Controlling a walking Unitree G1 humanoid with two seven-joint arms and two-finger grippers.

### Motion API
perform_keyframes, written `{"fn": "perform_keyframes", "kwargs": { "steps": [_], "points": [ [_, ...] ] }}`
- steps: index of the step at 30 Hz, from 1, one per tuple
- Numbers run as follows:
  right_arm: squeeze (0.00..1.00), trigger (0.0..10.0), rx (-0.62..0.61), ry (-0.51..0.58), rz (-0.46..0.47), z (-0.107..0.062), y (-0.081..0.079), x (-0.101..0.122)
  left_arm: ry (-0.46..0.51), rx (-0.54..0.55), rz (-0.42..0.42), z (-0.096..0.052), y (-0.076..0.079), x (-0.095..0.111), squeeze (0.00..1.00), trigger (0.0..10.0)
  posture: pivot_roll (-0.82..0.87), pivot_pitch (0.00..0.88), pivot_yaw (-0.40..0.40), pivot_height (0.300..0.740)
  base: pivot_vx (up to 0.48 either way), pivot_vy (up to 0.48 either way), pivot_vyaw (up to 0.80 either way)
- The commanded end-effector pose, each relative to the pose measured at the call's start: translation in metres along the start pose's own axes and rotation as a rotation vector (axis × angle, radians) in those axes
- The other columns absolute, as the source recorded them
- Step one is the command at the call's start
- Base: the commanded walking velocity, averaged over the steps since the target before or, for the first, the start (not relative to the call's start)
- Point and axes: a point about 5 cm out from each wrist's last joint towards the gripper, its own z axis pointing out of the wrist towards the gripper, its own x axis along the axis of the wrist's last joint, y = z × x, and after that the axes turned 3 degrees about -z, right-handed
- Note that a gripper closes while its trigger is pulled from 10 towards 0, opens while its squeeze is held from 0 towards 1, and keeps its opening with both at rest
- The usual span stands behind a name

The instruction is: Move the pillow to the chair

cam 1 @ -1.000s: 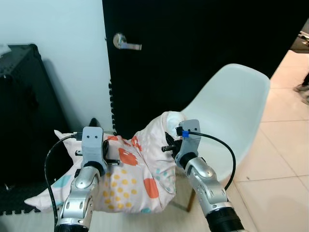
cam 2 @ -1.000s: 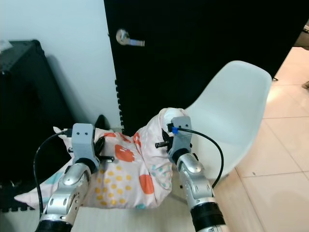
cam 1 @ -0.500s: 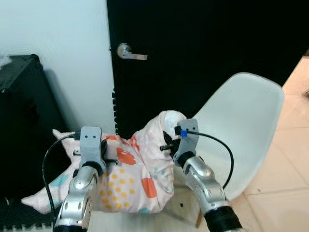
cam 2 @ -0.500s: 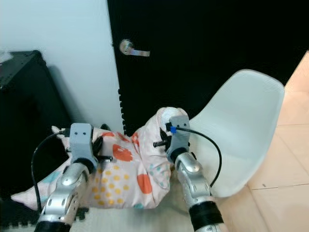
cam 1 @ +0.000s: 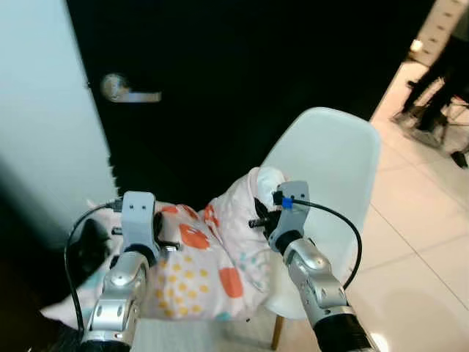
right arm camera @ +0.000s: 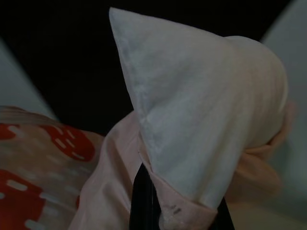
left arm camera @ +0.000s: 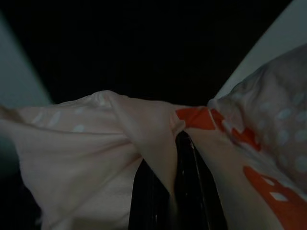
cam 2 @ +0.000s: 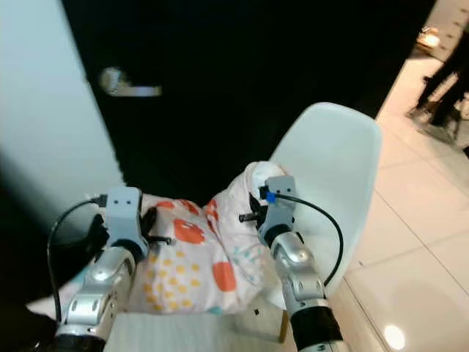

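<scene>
The pillow (cam 1: 212, 264) is hanging between the left gripper (cam 1: 146, 233) and right gripper (cam 1: 265, 214), blocking that gap. Just right of the right gripper the chair (cam 1: 333, 176) shell is sitting open, with the black door (cam 1: 242, 88) closing things off straight ahead.

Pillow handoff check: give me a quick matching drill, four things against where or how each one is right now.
Things:
1. pillow
2. chair
3. door handle
4. right tool

States:
A. silver, on the black door at upper left
B. white, seat partly under the pillow's right end
C. clamped on the pillow's pale corner
D. pink with orange and yellow spots, held up by both tools

Pairs: 1-D, 2-B, 3-A, 4-C
</scene>
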Motion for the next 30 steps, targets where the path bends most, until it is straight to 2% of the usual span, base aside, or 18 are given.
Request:
{"fn": "perform_keyframes", "kwargs": {
  "steps": [1,10,17,20,23,30],
  "points": [
    [0.00,10.0,-0.016,0.026,0.014,0.000,0.002,0.004,0.045,-0.054,-0.008,0.002,0.012,0.010,0.00,10.0,0.08,0.058,-0.028,0.740,0.394,0.000,0.00],
    [0.00,10.0,-0.045,0.042,0.018,-0.003,0.007,0.004,0.047,-0.061,-0.004,0.004,0.012,0.011,0.00,10.0,0.07,0.046,-0.024,0.740,0.390,0.000,0.00],
    [0.00,10.0,-0.081,0.027,0.047,-0.004,0.014,0.002,0.042,-0.072,0.000,0.003,0.013,0.010,0.00,10.0,0.07,0.043,-0.022,0.740,0.386,0.000,-0.80],
    [0.00,10.0,-0.089,0.027,0.026,-0.005,0.015,0.002,0.027,-0.078,-0.002,0.004,0.014,0.008,0.00,10.0,0.07,0.045,-0.022,0.740,0.334,0.000,0.00],
    [0.00,10.0,-0.092,0.018,0.026,-0.006,0.014,0.000,-0.007,-0.109,0.001,0.003,0.017,0.003,0.00,10.0,0.07,0.044,-0.021,0.740,0.000,0.000,0.00],
    [0.00,10.0,-0.103,0.010,0.028,-0.009,0.017,-0.002,-0.008,-0.136,0.002,0.002,0.022,0.002,0.00,10.0,0.07,0.049,-0.019,0.740,0.000,0.000,0.00]
  ]
}}
